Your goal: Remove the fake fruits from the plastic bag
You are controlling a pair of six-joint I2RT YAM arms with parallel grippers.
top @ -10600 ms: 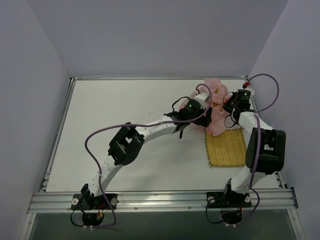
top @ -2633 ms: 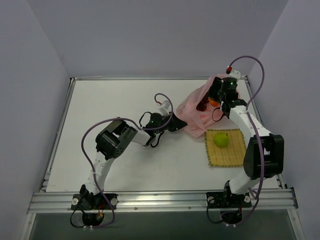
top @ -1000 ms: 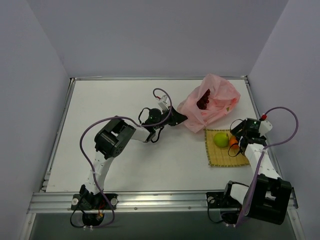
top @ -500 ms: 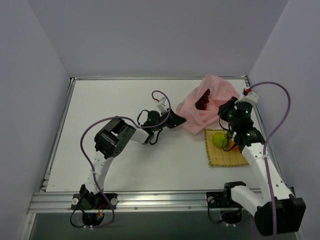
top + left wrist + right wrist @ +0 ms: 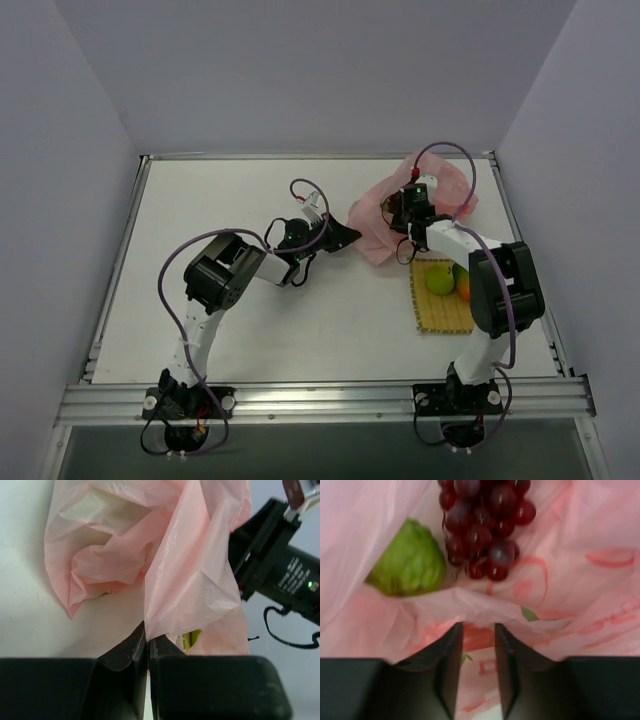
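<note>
The pink plastic bag (image 5: 372,222) lies at the back right of the table, and my left gripper (image 5: 350,236) is shut on its near left edge. The left wrist view shows that gripper (image 5: 148,636) pinching the pink bag (image 5: 185,555) film between closed jaws. My right gripper (image 5: 393,208) reaches into the bag's mouth. In its wrist view the right gripper (image 5: 478,627) is open by a narrow gap, a fold of the bag (image 5: 580,555) crossing its tips. Inside lie the dark red grape bunch (image 5: 485,525) and the bumpy green ball (image 5: 410,562). The green apple (image 5: 440,281) and mango (image 5: 463,287) sit outside.
The yellow woven mat (image 5: 440,312) lies near the right edge and carries the apple and mango. The right arm's black wrist (image 5: 280,570) shows just beyond the bag in the left wrist view. Grey walls close the table on three sides.
My right arm left the mango on the mat beside the apple and swung back into the bag's mouth, its jaws opening. My left gripper closed on the bag and drew it slightly left.
</note>
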